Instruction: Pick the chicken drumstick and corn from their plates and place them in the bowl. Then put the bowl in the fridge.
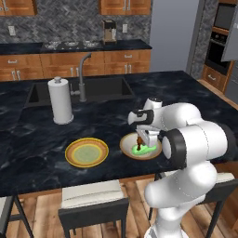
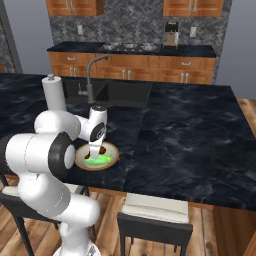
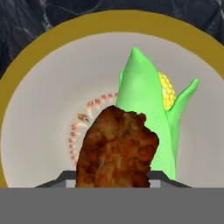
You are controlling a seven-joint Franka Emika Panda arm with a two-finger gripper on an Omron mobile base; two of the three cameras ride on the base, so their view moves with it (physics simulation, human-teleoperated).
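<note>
Drumstick (image 3: 117, 148): nearest the hand camera, reddish-brown, clamped between the gripper's (image 1: 139, 141) jaws, hanging over the bowl
Drumstick, base views: small dark brown lump under the hand (image 1: 138, 139) (image 2: 95, 149), just above the corn
Gripper: pointing down over the bowl, closed on the drumstick (image 2: 95, 151)
Corn (image 3: 153, 109): bright green husk, yellow kernels showing at one end, lying inside the bowl, beside and partly behind the drumstick
Corn, base views: green patch in the bowl (image 1: 142, 148) (image 2: 98, 159)
Bowl (image 3: 39, 109): tan-brown rim, pale inside, red-orange flecked ring at centre; on the island counter near its front edge (image 1: 126, 147) (image 2: 113, 155)
Plate (image 1: 86, 152): yellow-orange rim, greenish centre, bare, on the counter near the bowl, not touching it
Counter (image 2: 190, 140): black marbled island top
Towel roll (image 1: 61, 100): white, upright, behind the plate, next to the sink
Sink (image 1: 102, 89): dark basin with grey curved tap (image 1: 82, 76)
Stools (image 1: 93, 204): pale seats, dark frames, under the front edge
Coffee machine (image 1: 109, 31): on the back counter, beside the hob
Oven (image 1: 218, 46): black, built in, far right
Writing: none readable on anything
</note>
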